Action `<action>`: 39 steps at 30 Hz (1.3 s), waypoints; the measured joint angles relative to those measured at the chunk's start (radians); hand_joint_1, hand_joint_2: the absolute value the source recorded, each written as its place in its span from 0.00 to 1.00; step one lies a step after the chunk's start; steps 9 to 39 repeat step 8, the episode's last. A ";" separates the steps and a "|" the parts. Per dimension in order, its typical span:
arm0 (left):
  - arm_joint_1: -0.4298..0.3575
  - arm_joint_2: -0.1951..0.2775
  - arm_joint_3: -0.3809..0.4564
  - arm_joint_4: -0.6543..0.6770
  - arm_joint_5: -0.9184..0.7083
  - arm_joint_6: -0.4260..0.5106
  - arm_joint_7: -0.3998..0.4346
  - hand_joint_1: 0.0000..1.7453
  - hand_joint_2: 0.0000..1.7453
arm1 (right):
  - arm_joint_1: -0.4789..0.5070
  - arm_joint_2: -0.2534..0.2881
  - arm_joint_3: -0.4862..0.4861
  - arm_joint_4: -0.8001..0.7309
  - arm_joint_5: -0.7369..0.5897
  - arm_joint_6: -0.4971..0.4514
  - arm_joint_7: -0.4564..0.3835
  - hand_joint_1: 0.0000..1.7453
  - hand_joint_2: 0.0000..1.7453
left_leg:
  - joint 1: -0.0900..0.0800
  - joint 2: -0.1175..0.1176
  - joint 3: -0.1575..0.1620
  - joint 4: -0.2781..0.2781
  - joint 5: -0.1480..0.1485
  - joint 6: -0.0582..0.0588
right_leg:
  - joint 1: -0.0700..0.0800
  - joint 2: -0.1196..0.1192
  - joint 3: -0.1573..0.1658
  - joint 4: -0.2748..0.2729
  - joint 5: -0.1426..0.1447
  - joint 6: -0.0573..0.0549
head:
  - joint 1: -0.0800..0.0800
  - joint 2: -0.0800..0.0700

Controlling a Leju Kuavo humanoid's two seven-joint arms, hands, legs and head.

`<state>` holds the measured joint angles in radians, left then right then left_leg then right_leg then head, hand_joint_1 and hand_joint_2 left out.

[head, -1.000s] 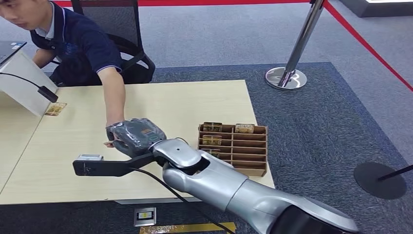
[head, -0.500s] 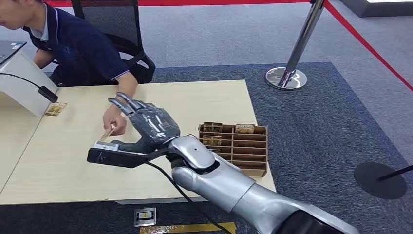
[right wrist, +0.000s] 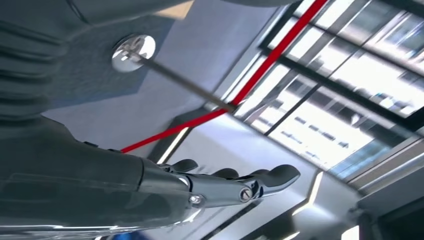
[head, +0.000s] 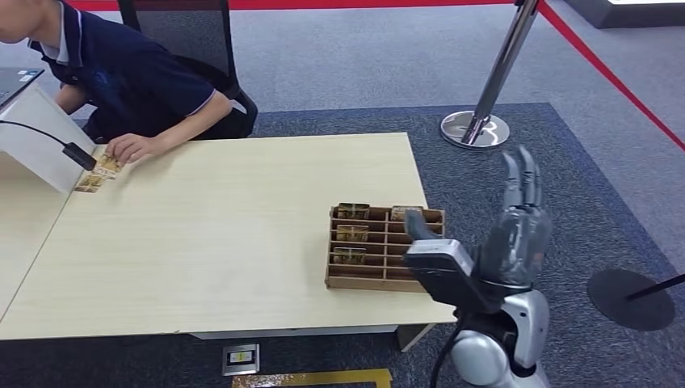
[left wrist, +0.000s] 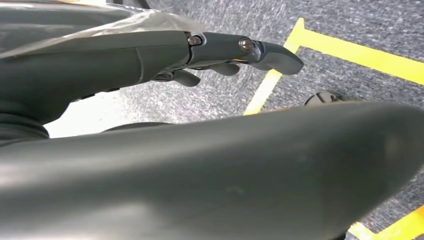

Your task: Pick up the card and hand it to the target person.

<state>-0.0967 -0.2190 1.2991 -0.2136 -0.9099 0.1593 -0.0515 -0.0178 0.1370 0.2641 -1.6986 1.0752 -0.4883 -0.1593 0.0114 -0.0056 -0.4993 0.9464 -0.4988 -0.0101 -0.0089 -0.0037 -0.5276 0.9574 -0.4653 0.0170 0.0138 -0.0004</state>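
Silver arm (head: 493,352); dark grey right hand (head: 514,230)

No text, label, brand or number can be read anywhere in these pictures.

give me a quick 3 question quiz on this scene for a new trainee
1. True or false: the right hand is holding a card.
2. Where is the person's hand? A) inside the wooden tray B) at the far left of the table, on the cards beside the white stand C) on the stanchion base
3. Fill in: the wooden tray sits near the table's ____ edge, as seen in the head view.

Key:
1. False. Its fingers are spread and point up, with nothing in them.
2. B. The hand rests on the cards by the white stand.
3. Right. The tray holds a few cards in its far-left slots.
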 joint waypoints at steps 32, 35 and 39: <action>0.005 -0.004 0.006 0.000 -0.006 0.006 0.015 0.00 1.00 | 0.101 0.011 -0.542 0.232 -0.067 0.018 0.118 0.00 1.00 | 0.000 -0.001 0.002 0.000 -0.001 0.001 | 0.001 0.000 0.004 -0.001 -0.002 0.002 | 0.000 0.000; 0.005 -0.004 0.006 0.000 -0.006 0.006 0.015 0.00 1.00 | 0.101 0.011 -0.542 0.232 -0.067 0.018 0.118 0.00 1.00 | 0.000 -0.001 0.002 0.000 -0.001 0.001 | 0.001 0.000 0.004 -0.001 -0.002 0.002 | 0.000 0.000; 0.005 -0.004 0.006 0.000 -0.006 0.006 0.015 0.00 1.00 | 0.101 0.011 -0.542 0.232 -0.067 0.018 0.118 0.00 1.00 | 0.000 -0.001 0.002 0.000 -0.001 0.001 | 0.001 0.000 0.004 -0.001 -0.002 0.002 | 0.000 0.000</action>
